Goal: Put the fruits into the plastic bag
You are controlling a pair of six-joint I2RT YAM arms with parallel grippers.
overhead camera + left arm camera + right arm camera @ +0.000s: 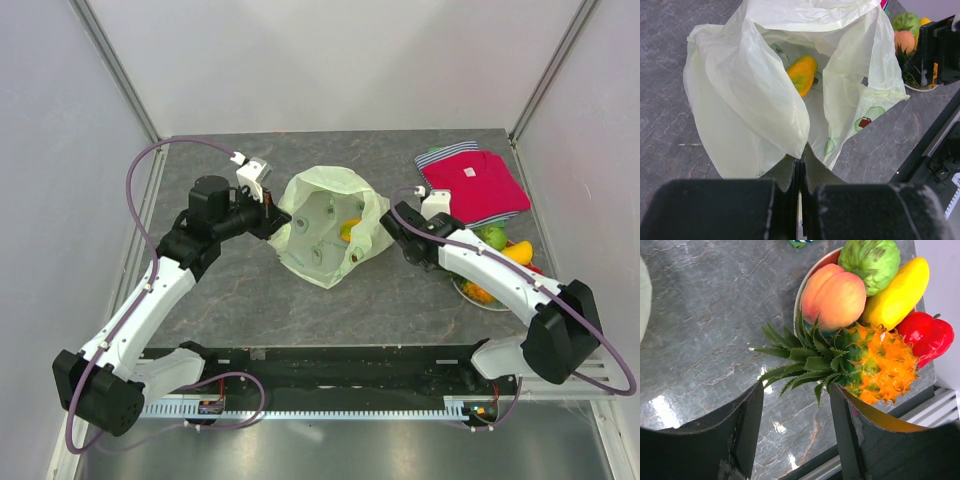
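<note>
The bag (325,225) lies open-mouthed in the middle of the top view, on the grey table (230,300). The left gripper (800,161) comes at it from the left, its jaws closed tight on a fold of the bag's rim. In the left wrist view the plastic billows up from that pinch. Deep inside, near the top centre of that frame, sits one orange-yellow fruit (802,75). The right gripper (795,405) hangs at the bag's right side in the top view, jaws apart with nothing between them. Its wrist view looks down on bare table through the gap, with the pineapple (875,365) just beyond, its green crown pointing left towards the fingers. Behind it, heaped on the plate (812,277) at the upper right, are a peach (834,296), a green fruit (870,260), a yellow fruit (897,292) and a red piece (927,335). A red shirt (472,185) lies folded above the plate, at the upper right of the top view.
</note>
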